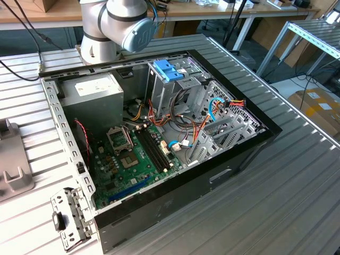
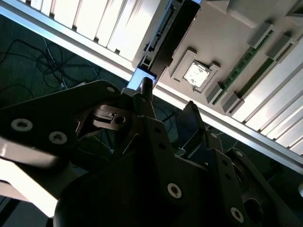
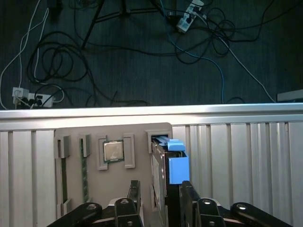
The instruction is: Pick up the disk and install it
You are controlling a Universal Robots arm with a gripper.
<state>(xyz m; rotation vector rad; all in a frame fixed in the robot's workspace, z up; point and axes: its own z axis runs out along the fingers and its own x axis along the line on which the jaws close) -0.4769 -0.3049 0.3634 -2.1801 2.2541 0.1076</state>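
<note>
Exterior view: stood off the arm, looking down at a slant, at middling range, onto the open computer case (image 1: 159,133) on the slatted bench (image 1: 276,202).
First wrist view: looked down past the hand (image 3: 160,184) to the bench edge and floor (image 3: 142,56).
Second wrist view: sat close behind the hand (image 2: 168,92), tilted.
Shared by both wrist views: grey tray (image 3: 142,135) (image 2: 222,28), processor (image 3: 113,151) (image 2: 195,74), disk (image 3: 174,150) (image 2: 173,28).

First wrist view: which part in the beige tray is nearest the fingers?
The blue-framed disk, straight ahead of the open fingers; the processor chip and memory sticks sit aside.
</note>
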